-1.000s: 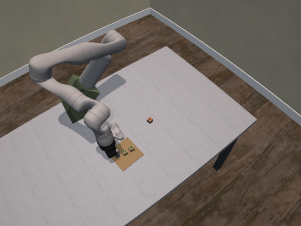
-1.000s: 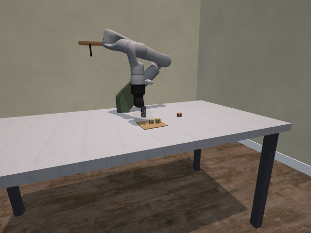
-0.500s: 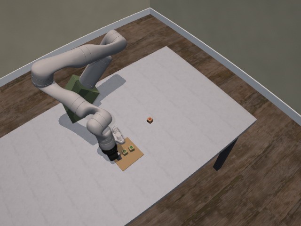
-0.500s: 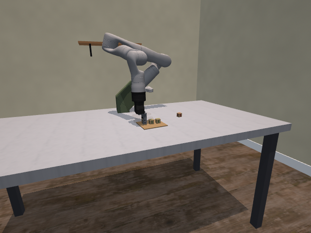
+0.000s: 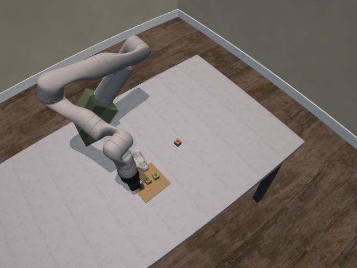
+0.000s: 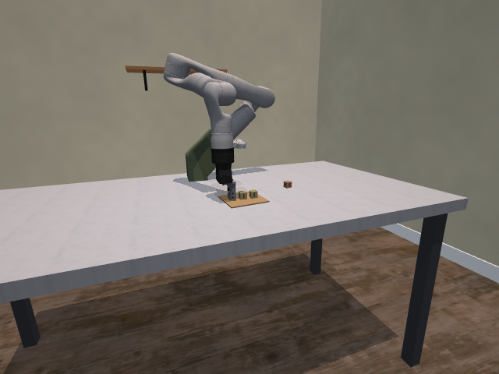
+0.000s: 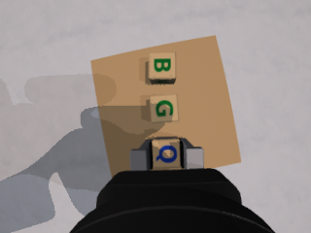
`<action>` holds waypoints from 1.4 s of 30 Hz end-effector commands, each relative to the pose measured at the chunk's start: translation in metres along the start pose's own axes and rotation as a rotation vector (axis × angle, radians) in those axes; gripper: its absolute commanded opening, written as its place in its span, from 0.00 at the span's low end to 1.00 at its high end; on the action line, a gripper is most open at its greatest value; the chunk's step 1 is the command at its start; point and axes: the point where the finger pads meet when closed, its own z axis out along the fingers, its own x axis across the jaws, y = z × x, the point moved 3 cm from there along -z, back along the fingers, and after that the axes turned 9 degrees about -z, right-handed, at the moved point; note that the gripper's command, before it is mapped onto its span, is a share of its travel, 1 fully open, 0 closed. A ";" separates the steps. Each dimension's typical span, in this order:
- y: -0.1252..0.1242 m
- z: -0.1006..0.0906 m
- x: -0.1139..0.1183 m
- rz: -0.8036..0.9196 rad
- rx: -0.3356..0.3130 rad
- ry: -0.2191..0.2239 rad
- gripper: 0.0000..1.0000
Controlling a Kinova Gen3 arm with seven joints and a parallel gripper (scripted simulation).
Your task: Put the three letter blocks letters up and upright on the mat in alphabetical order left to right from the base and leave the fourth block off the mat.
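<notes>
Wrist view: the black two-finger gripper [image 5: 141,185] [image 6: 231,191] [image 7: 166,149] grips a wooden cube with a blue Q [image 7: 166,153].
The Q cube is over the tan square mat [image 5: 155,190] [image 6: 245,202] [image 7: 204,107], perhaps touching it, in line with the wooden green-lettered G [image 5: 148,180] [image 6: 242,195] [image 7: 163,109] and B [image 5: 155,175] [image 6: 253,194] [image 7: 161,66] cubes.

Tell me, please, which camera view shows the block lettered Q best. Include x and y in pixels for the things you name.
The wrist view: its blue letter on top and both fingers beside the Q block [image 7: 165,153] are plain. The top and exterior views show mostly the gripper [image 5: 140,186] [image 6: 231,192] [image 7: 166,149] there.
</notes>
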 end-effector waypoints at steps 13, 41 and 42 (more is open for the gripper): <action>0.000 0.001 0.000 0.000 -0.001 0.001 0.49; 0.000 0.003 0.000 0.000 -0.001 0.001 0.49; 0.000 0.003 0.000 0.000 -0.001 0.001 0.49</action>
